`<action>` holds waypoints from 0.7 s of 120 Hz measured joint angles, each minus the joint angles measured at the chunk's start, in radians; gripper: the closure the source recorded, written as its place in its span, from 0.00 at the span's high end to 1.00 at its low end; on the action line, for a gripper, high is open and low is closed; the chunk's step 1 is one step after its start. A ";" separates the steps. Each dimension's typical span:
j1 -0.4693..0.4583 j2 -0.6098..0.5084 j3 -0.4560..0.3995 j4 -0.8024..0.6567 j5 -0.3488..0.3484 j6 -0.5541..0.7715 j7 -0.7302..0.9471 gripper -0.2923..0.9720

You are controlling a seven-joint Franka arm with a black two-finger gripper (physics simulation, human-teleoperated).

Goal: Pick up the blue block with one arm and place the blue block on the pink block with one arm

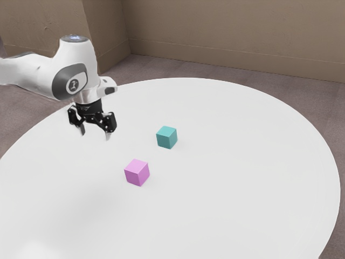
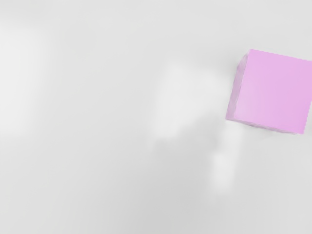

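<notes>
The end effector (image 1: 95, 134) hangs above the round white tabletop (image 1: 242, 178) with its two black fingers spread apart and nothing between them. The blue block (image 1: 166, 137), teal in tint, sits flat on the tabletop, well apart from the end effector toward the exterior view's right. The pink block (image 1: 137, 172) rests near it, apart from it, and in the wrist view the pink block (image 2: 273, 92) lies off to one side of the hand.

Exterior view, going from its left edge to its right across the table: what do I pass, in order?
gripper, open and holding nothing → pink block → blue block
</notes>
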 joint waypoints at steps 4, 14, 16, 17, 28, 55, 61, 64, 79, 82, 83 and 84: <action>-0.001 0.059 0.000 0.064 -0.014 0.027 0.009 0.75; -0.018 0.125 0.005 0.166 -0.046 0.072 0.029 0.75; -0.020 0.140 0.006 0.186 -0.053 0.077 0.032 0.75; -0.021 0.147 0.007 0.195 -0.056 0.079 0.034 0.75; -0.008 0.313 0.007 0.398 -0.100 0.055 0.056 0.75; 0.042 0.590 -0.049 0.744 -0.145 -0.036 0.194 0.75; 0.079 0.670 -0.098 0.858 -0.148 -0.044 0.226 0.75; 0.103 0.712 -0.130 0.917 -0.148 -0.048 0.241 0.75; 0.155 0.913 -0.205 1.188 -0.147 -0.087 0.309 0.75; 0.165 0.953 -0.216 1.242 -0.148 -0.099 0.321 0.75; 0.167 0.965 -0.219 1.259 -0.148 -0.103 0.325 0.75; 0.169 0.979 -0.222 1.280 -0.148 -0.108 0.329 0.75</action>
